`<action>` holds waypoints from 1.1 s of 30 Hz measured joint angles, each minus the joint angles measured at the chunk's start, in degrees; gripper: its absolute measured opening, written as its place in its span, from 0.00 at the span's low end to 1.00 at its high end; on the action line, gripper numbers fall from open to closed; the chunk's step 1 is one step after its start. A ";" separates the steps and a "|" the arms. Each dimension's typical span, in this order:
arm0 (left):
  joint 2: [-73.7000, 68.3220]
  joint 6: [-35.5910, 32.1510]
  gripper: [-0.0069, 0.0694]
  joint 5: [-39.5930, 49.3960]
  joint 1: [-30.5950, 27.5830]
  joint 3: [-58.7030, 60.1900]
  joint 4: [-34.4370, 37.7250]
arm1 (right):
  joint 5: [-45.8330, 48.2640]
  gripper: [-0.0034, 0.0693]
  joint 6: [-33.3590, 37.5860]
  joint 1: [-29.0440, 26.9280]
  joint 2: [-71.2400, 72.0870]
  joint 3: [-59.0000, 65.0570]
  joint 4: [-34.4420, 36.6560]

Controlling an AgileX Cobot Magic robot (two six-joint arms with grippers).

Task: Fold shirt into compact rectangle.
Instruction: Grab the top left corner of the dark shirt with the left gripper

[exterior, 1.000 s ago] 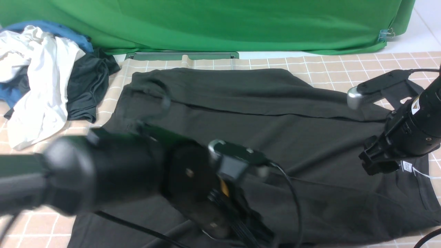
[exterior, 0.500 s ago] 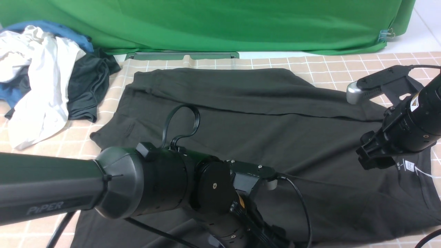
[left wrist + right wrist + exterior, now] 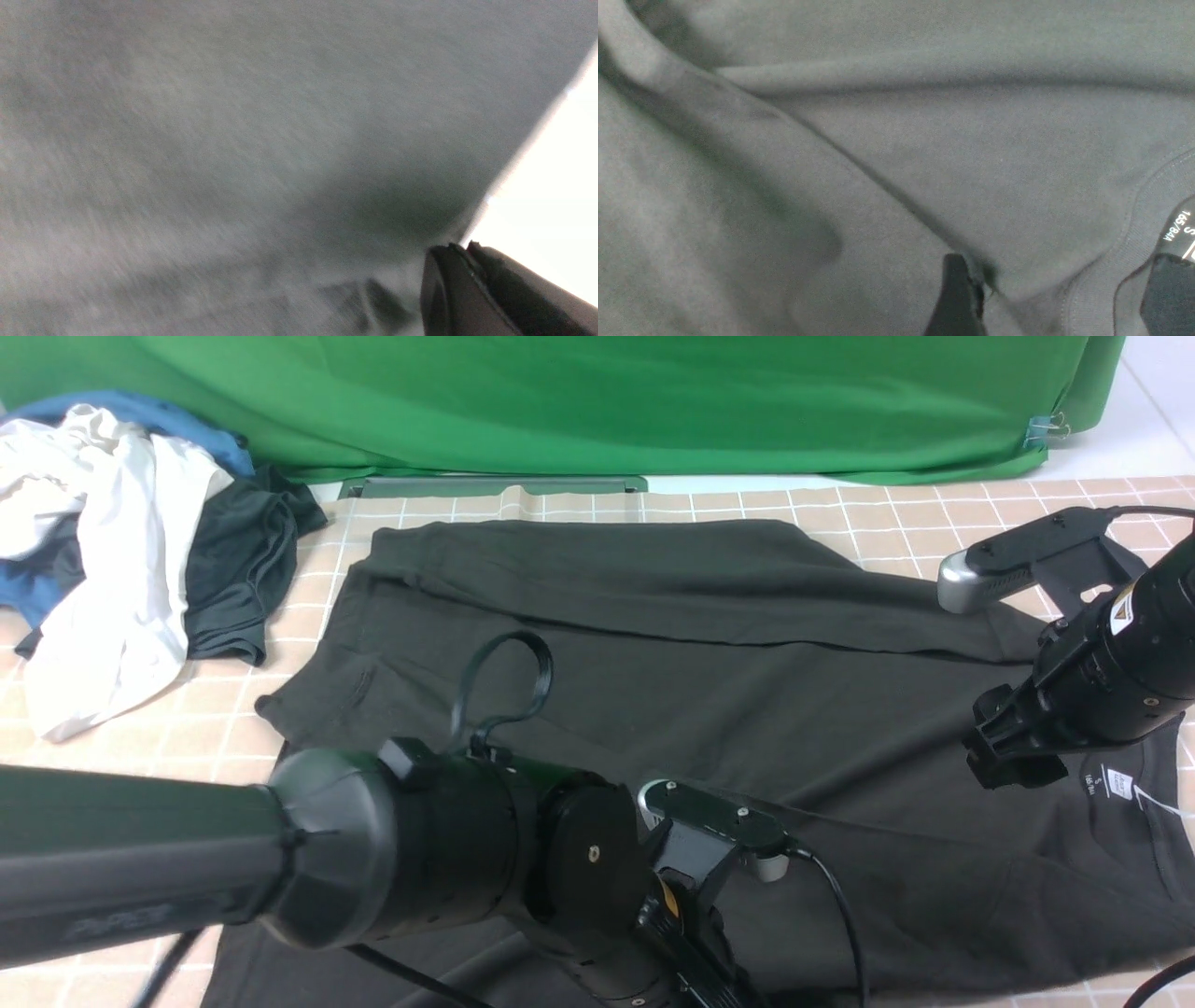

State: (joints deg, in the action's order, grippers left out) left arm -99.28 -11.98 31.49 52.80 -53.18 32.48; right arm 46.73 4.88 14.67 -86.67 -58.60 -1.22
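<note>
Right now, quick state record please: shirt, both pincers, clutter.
shirt: black, spread on the checked mat; a fold line runs along its far side; not yet a rectangle
neck label: white, at the robot's right end of the shirt
left pincer: shut, low at the shirt's near edge; whether it pinches cloth cannot be told
right pincer: open, jaws above the shirt by the neck label
clothes pile: white, blue and dark garments, far left, apart from the shirt

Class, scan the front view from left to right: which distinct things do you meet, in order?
Heap of white, blue and dark clothes → cable loop on the left arm → left wrist camera → right end effector → shirt's white neck label.
</note>
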 joint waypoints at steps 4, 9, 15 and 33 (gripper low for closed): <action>3.60 0.00 0.11 2.57 0.07 0.00 2.09 | 0.00 0.77 0.00 0.00 0.00 0.00 0.00; 5.31 -0.24 0.11 3.84 0.94 0.00 3.82 | 0.00 0.77 0.00 0.00 0.00 0.00 0.00; 3.47 8.35 0.14 2.54 1.39 0.08 -3.99 | 0.00 0.77 0.00 0.00 0.00 0.00 0.05; -2.51 6.78 0.49 -5.45 4.36 0.08 -8.62 | -0.49 0.77 0.00 0.00 0.00 0.00 0.05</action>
State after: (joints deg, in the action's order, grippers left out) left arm -101.79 -5.20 26.04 57.16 -53.10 23.86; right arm 46.25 4.88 14.67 -86.67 -58.60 -1.17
